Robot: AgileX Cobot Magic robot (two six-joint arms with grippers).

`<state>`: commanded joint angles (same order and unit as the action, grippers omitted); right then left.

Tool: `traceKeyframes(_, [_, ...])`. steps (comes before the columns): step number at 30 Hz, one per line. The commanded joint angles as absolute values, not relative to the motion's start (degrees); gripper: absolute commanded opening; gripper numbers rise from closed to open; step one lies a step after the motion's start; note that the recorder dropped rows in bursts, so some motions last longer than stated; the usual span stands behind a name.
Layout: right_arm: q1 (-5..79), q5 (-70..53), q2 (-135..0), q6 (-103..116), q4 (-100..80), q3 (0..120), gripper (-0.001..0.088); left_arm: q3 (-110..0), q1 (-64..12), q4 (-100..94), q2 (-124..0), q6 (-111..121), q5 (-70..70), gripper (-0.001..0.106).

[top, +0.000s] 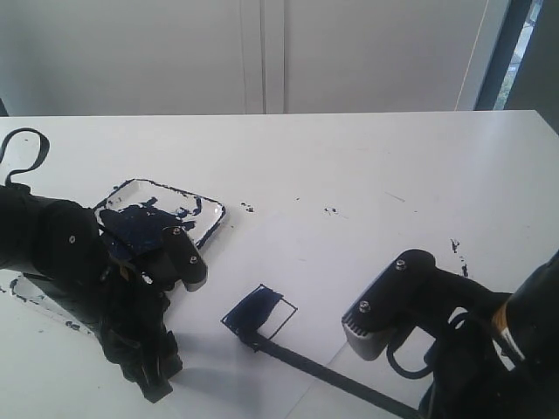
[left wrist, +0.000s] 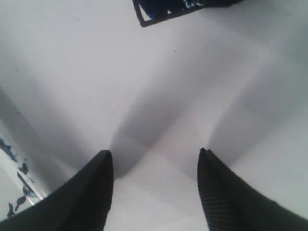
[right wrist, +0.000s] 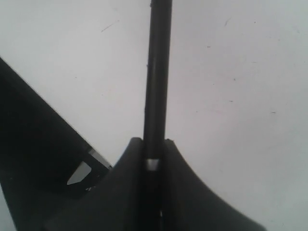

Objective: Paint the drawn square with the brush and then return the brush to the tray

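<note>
The drawn square (top: 259, 312) lies on the white paper near the front middle; its left part is filled dark blue and its right part is white. The brush (top: 323, 374) is a thin black stick, with its tip resting at the square's near corner. My right gripper (right wrist: 154, 140) is shut on the brush handle (right wrist: 159, 72), just at its pale band (right wrist: 152, 165). The tray (top: 208, 218), smeared dark blue, sits at the left behind my left arm, which partly hides it. My left gripper (left wrist: 154, 154) is open and holds nothing, low over the paper, left of the square (left wrist: 163, 13).
Paint specks (top: 247, 208) dot the table behind the square, and more specks (top: 456, 247) lie at the right. A paint-marked white edge (top: 35, 297) shows under my left arm. My right arm (top: 410, 301) fills the front right corner.
</note>
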<state>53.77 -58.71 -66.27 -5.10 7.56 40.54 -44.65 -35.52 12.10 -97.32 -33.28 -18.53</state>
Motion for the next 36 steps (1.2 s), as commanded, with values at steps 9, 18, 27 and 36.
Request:
traceKeyframes(9, [53.77,-58.74,-66.27,-2.46,5.02,40.54,0.0,-44.65,-35.52,12.1,-97.32,-33.28,-18.53,0.057])
traceKeyframes(18, [53.77,-59.11,-66.27,0.0,3.14,40.54,0.0,-44.65,-35.52,12.1,-97.32,-33.28,-18.53,0.057])
traceKeyframes(27, [53.77,-59.63,-66.27,3.49,-1.07,40.54,0.0,-44.65,-35.52,12.1,-97.32,-33.28,-18.53,0.057])
traceKeyframes(36, [53.77,-59.83,-66.27,6.3,-3.87,40.54,0.0,-44.65,-35.52,12.1,-97.32,-33.28,-18.53,0.057])
